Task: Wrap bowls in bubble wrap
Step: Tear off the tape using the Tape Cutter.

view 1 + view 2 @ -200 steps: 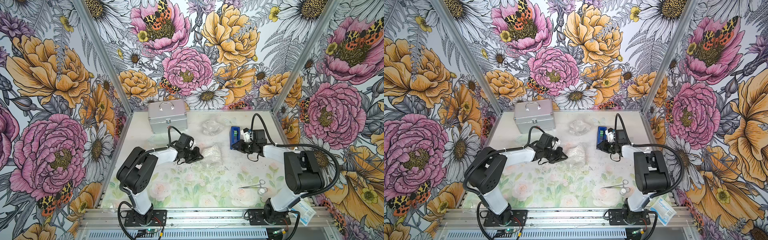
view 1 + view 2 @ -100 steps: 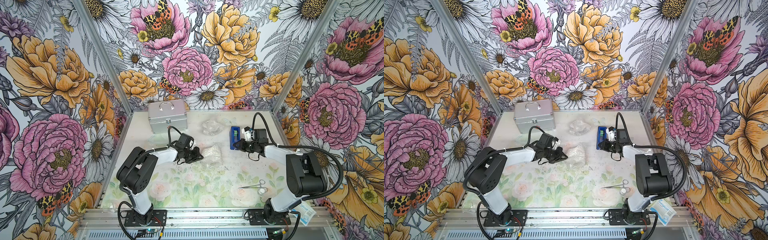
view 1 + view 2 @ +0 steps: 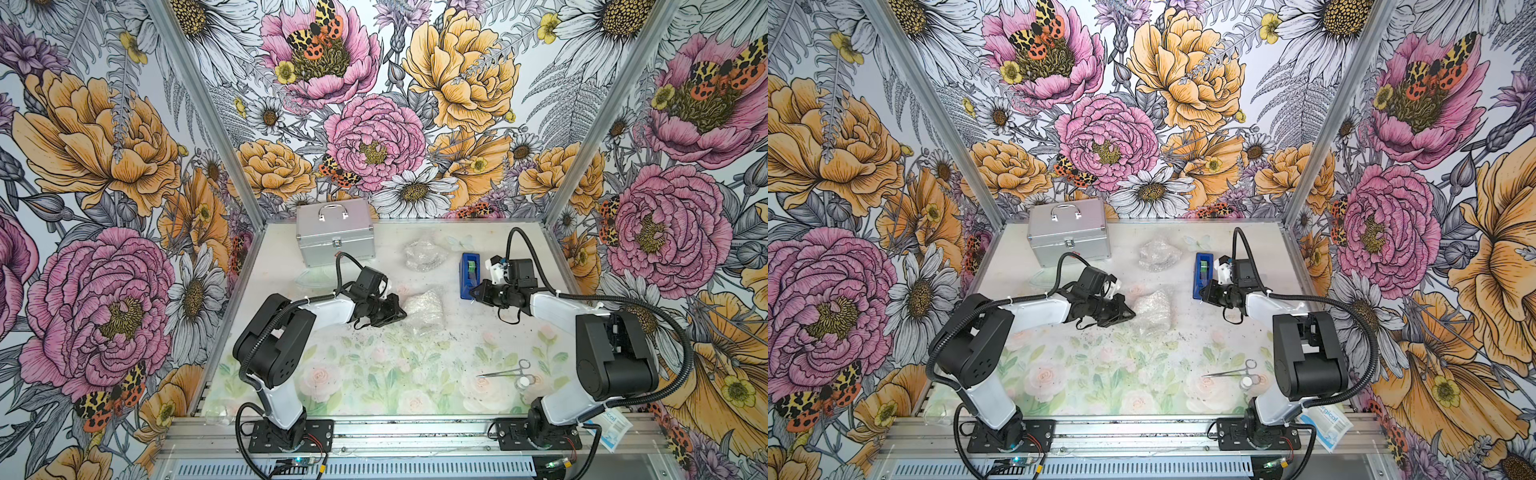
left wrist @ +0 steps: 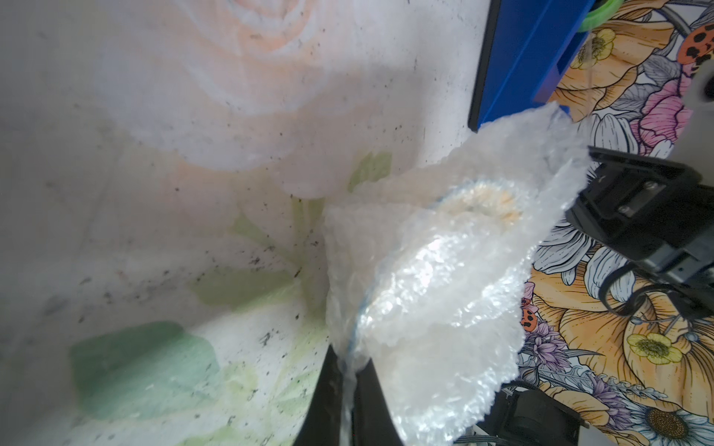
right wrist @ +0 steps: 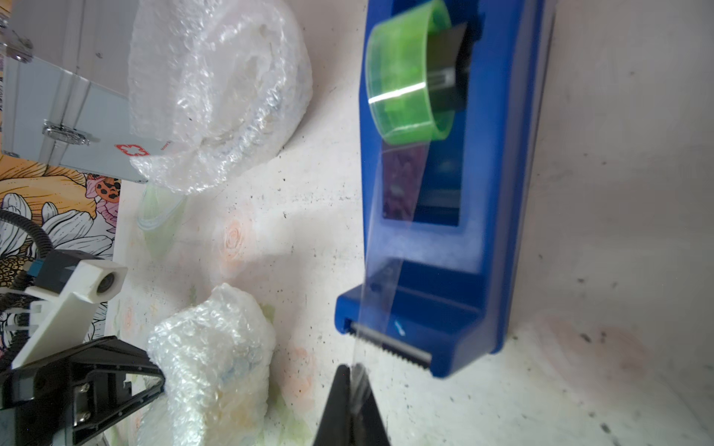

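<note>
Both hands are closed on something. Left hand [image 4: 349, 380]: black fingers pinched on the edge of a whitish crinkly bubble wrap sheet [image 4: 444, 285]. The sheet is folded round a small round ceramic bowl [image 4: 479, 197]. Of the bowl I get only a blue rim line and a yellowish patch through the plastic. In both top views this bundle lies about mid-desk, touching the left hand's tips.

Right hand [image 5: 351, 376]: fingers shut on the free end of a clear tape strip [image 5: 373, 270]. The strip runs taut from a green tape roll [image 5: 405, 77], across the toothed cutter of a blue plastic tape dispenser [image 5: 483, 270], to my fingertips just off the cutter. The dispenser stands on the pale floral desk [image 3: 374, 374], right of the bundle and well apart from it.

Farther back, between dispenser and case, a second clear bubble wrap bundle [image 3: 424, 255] lies loose on the desk. I cannot tell what is inside it. A silver metal case with a handle [image 3: 334, 237] stands at the far left. Thin steel forceps with ring handles [image 3: 505, 370] lie near the right arm's base.
</note>
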{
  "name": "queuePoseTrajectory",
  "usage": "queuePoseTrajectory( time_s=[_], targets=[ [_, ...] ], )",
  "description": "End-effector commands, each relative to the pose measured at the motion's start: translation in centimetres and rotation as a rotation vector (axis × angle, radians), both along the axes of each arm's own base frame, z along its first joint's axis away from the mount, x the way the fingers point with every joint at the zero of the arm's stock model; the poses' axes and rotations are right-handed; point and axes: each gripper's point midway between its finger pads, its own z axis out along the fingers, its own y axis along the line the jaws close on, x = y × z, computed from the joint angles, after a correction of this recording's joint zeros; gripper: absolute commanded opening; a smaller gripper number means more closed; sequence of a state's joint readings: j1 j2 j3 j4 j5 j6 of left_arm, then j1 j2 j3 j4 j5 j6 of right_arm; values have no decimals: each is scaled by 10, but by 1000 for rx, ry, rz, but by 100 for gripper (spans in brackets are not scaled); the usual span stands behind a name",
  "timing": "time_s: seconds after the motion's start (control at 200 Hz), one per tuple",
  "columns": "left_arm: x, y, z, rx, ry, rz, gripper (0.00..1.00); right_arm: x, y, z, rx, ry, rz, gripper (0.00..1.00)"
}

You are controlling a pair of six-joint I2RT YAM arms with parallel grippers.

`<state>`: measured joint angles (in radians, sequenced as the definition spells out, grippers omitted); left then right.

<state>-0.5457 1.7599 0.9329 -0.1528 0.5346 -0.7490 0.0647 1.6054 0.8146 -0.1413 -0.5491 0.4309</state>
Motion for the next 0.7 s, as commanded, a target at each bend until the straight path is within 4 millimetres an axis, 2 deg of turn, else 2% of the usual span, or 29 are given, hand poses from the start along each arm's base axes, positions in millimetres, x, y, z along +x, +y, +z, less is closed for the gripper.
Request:
queuePoseTrajectory(
  time_s=[0.0,0.22,0.53,0.695],
  targets=[
    [-11,9,-12,47,30,-6,0,-12,1,-28,-61,117,8,0],
    [-11,9,-12,48,30,-5,0,-7,-32,-50,-244,217,-112,0],
    [-11,12,-13,51,29,5,0,-11,-56,-54,-375,276,-176,0],
    [-13,14,-15,51,35,5,0,-13,-60,-54,-392,280,-187,0]
  ],
)
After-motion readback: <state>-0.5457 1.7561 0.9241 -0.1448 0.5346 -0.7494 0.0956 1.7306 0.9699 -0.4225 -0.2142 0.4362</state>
